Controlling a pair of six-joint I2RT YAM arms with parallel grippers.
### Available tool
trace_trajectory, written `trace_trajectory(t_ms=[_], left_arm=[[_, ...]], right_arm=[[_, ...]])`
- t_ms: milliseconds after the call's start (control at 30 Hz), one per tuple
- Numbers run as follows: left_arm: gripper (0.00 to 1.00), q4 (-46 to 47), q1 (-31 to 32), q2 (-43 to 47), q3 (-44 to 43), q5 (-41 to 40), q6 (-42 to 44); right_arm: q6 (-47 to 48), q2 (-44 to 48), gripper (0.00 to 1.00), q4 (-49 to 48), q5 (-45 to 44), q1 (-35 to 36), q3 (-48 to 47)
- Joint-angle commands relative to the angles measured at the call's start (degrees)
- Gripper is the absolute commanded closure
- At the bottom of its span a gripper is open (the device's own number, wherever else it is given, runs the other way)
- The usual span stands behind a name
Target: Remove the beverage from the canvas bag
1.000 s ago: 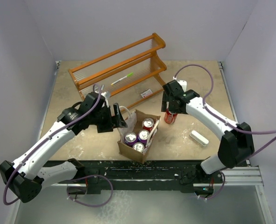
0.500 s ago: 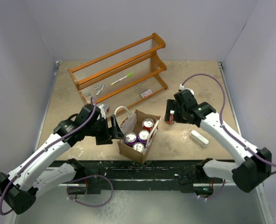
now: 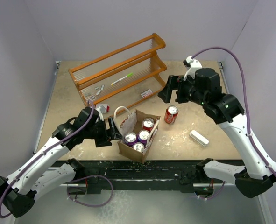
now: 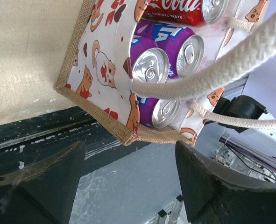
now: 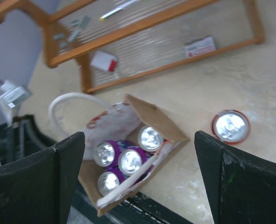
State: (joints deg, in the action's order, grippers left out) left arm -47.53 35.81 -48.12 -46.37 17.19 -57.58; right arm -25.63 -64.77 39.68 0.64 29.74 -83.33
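Unloading looks partly done: one red can (image 3: 170,115) is standing upright on the table (image 3: 72,102), just right of the canvas bag (image 3: 129,123) at centre frame in the top view & clear of it. Four more are sitting upright inside the bag: three purple cans (image 4: 149,67) plus a second red can (image 3: 148,124) at the far end. Up in the upper right, the right gripper (image 3: 168,89) is hanging high, jaws spread fully w/ nothing btwn them. Its wrist cam is looking down on bag & loose can, prob. to line up another pick. Low at the bag's left side, the left gripper (image 3: 112,130) is hovering just beside it, jaws apart & empty. The rope handle (image 4: 231,50) is crossing beyond its fingertips, not gripped. It's prob. placed there to brace the soft bag.
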Motion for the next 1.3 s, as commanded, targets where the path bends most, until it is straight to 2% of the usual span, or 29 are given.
trace_trajectory(t_ms=[0, 100, 233, 467, 533, 767, 1267], left_arm=[[0.19, 2.2, 0.27, -0.65, 0.65, -2.01, -1.58], [0.2, 3.22, 0.3, -1.36, 2.01, -1.98, -2.01], [0.26, 3.29, 0.24, -1.67, 3.41, -2.56, -1.81], [0.45, 1.17, 0.25, 0.62, 4.64, -3.08, -1.36], [0.49, 0.58, 0.28, 1.53, 5.15, -3.28, -1.55], [0.55, 0.55, 0.27, 2.55, 6.17, -3.47, -2.59], [0.58, 1.15, 0.3, 0.27, 5.26, -3.89, -2.37]], right_arm=[[2.64, -3.69, 0.0, -2.46, 14.89, 1.86, -4.41], [2.99, -6.01, 0.0, -3.36, 12.74, 8.72, -5.55], [4.97, -11.29, 0.0, -0.11, 6.24, 17.42, -8.21], [10.07, -21.51, 0.0, 10.21, -6.47, 27.03, -12.62], [10.92, -23.26, 0.0, 11.26, -7.94, 28.46, -12.13], [11.47, -26.63, 0.0, 8.96, -8.23, 31.95, -8.9], [15.89, -36.7, 0.02, 6.78, -13.94, 37.38, -6.72]])
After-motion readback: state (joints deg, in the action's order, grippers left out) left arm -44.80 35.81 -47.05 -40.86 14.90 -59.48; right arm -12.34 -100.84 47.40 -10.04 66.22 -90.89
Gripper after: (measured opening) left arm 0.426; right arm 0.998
